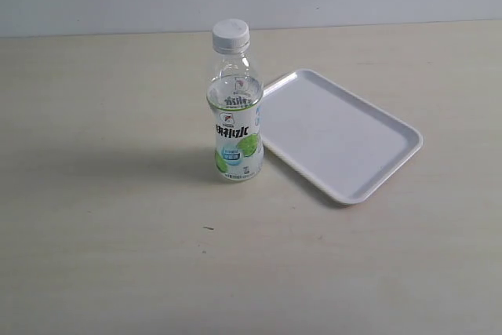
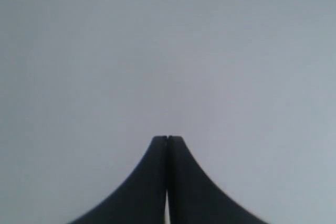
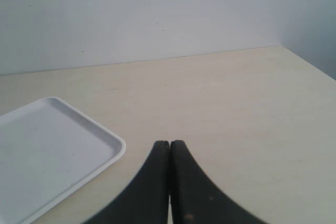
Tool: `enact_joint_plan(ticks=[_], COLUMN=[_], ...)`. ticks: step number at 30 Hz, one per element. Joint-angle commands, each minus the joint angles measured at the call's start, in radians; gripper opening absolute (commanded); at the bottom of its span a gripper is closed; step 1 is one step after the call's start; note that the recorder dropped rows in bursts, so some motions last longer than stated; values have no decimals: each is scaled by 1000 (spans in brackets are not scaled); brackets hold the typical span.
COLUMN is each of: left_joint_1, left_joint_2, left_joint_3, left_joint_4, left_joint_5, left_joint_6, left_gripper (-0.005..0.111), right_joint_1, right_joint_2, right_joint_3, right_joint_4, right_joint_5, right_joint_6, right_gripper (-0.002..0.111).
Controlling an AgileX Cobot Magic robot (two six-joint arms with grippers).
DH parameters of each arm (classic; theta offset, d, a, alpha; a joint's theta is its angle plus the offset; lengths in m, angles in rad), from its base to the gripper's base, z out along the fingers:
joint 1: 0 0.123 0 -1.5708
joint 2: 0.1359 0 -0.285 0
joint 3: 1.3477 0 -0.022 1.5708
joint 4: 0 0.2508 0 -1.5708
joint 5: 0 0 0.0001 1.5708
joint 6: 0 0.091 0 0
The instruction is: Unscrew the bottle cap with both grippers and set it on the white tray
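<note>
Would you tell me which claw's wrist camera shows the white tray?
The right claw: its view includes the white tray, while the left claw sees only blank grey.

bottle (image 1: pixel 236 115) stands alone, open table (image 1: pixel 102 217) left and front; tray (image 1: pixel 345 135) (low rim) close right.

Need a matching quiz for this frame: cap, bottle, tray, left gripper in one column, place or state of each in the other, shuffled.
Things
1. cap
2. bottle
3. tray
4. left gripper

Place or state
A. shut, holding nothing
B. lying flat, right of the bottle in the exterior view
C. screwed on the bottle's neck
D. standing upright on the table

Pairs: 1-C, 2-D, 3-B, 4-A
</note>
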Motion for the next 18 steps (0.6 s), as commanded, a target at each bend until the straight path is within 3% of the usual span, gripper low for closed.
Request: enact_joint_plan(ticks=[1, 4, 9, 13, 18], left_joint_1=[-1, -1, -1, -1, -1], left_joint_2=[78, 234, 618, 1013, 1403], left_joint_3=[-50, -140, -207, -211, -212], left_joint_4=[147, 354, 673, 838, 911], left_joint_5=[-250, -211, -237, -442, -667], left_joint_6=[-89, -53, -182, -171, 1], left_gripper=[0, 0, 0, 0, 0], right_joint_1=[-7, -7, -7, -7, -7], right_joint_2=[-6, -6, -6, -6, -6], right_joint_3=[5, 5, 5, 5, 5], right_joint_4=[0, 0, -5, -5, -5], right_joint_5=[-3, -3, -3, -3, -3], right_joint_6=[-1, -1, -1, -1, -1], right_gripper=[0, 0, 0, 0, 0])
